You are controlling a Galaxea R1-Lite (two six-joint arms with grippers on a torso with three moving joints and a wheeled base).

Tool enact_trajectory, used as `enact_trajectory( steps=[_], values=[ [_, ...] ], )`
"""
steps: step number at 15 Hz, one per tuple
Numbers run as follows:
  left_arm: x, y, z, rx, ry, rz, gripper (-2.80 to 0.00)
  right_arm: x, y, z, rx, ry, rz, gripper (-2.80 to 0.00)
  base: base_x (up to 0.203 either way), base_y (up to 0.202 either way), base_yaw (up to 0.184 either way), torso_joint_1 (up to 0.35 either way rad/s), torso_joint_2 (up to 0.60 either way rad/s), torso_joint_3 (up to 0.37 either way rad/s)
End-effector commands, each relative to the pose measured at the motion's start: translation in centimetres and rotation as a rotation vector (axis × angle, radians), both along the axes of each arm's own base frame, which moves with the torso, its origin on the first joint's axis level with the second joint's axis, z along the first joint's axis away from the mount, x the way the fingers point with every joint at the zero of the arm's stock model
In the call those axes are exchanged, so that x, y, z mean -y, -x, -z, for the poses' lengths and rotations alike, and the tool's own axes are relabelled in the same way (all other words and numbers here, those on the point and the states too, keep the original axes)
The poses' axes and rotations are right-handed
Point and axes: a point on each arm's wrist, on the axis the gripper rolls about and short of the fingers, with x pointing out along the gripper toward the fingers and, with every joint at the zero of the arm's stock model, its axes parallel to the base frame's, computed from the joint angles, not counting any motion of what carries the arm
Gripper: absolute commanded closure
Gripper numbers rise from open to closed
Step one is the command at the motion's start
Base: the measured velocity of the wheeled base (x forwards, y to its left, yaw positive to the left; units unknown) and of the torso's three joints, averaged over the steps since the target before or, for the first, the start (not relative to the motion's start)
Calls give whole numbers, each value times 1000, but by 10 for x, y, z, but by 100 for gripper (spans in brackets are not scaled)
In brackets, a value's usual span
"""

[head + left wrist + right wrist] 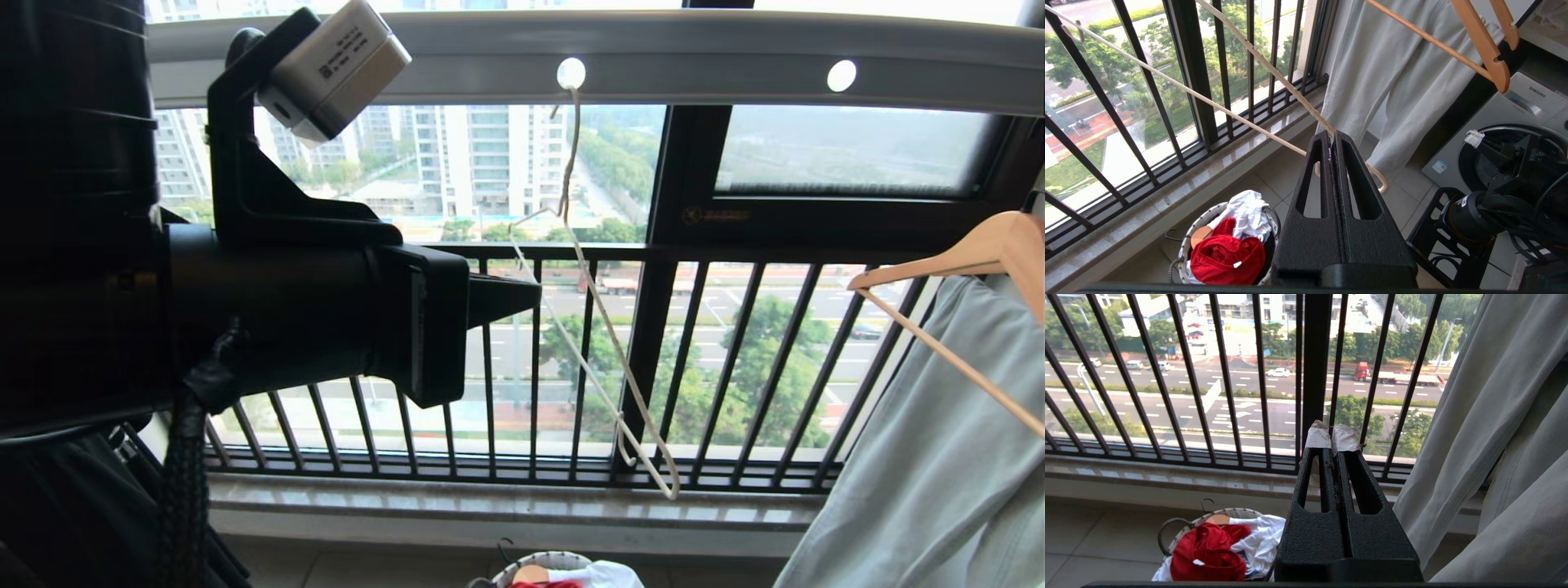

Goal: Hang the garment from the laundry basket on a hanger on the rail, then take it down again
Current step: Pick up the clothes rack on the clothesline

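We judge the task barely begun: the garment (1227,257) lies bunched in the laundry basket (1186,249) at 6 o'clock, the hanger (608,327) hangs bare from the rail (694,57), and our left claw (522,300) (clenched, empty) sits beside it.

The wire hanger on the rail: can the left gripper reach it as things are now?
Probably yes. The left gripper, shut, is raised beside the hanger, which hangs bare from the rail. Nothing stands between them; the grey-green garment hangs off to the right.
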Motion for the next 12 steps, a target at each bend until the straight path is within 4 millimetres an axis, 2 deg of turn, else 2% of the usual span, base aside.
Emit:
enact_trajectory(
  steps=[1,3,4,8,12],
  values=[
    [20,18,1,-14,-29,11,0,0,0,0,-1,0,-1,0,0,0,0,0,0,0],
    [34,20,0,-31,-25,-84,0,0,0,0,-1,1,-1,0,0,0,0,0,0,0],
    [43,17,0,-27,-29,-154,-280,0,0,0,-1,1,-1,0,0,0,0,0,0,0],
    [82,7,9,-31,-39,-367,-280,0,0,0,-2,0,-1,0,0,0,0,0,0,0],
    [112,-5,33,-21,-90,-507,-280,0,0,0,-1,1,-1,0,0,0,0,0,0,0]
  ],
)
